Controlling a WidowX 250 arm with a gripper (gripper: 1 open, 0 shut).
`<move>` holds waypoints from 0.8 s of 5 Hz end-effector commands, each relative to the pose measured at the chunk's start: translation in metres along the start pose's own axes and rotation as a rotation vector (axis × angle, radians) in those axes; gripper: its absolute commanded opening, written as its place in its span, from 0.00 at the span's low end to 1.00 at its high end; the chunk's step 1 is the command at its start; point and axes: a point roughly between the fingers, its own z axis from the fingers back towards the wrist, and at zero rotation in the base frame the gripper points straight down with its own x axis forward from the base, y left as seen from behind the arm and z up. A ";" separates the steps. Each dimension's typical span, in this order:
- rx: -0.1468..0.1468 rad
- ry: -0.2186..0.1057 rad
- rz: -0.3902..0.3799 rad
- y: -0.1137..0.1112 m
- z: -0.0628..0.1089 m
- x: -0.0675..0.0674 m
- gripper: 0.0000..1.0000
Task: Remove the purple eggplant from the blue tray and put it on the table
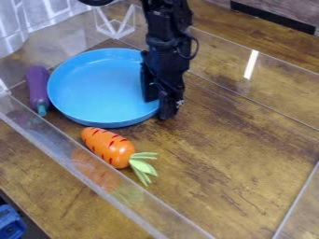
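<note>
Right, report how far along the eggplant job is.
Done, by the look of it: the purple eggplant lies on the table just off the left rim of the blue tray, and the tray holds nothing. In hand: nothing visible; the gripper hangs at the tray's right edge, far from the eggplant. Whether it is open is unclear. Left: at most, pulling the arm away.

1 orange carrot [108,145] lies on its side, at 7 o'clock from frame centre. Its body shows dark grooves; its green leaves [145,167] point toward 4 o'clock. A clear plastic wall [75,157] runs just beside the carrot, from 9 o'clock toward 5 o'clock. A small blue item [6,222] sits at the 7 o'clock corner; identity cannot be determined.
</note>
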 end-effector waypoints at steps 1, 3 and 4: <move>0.010 -0.033 -0.030 -0.011 0.010 0.025 0.00; 0.006 -0.036 -0.007 -0.019 -0.001 0.064 0.00; 0.000 -0.034 -0.004 -0.022 -0.001 0.071 0.00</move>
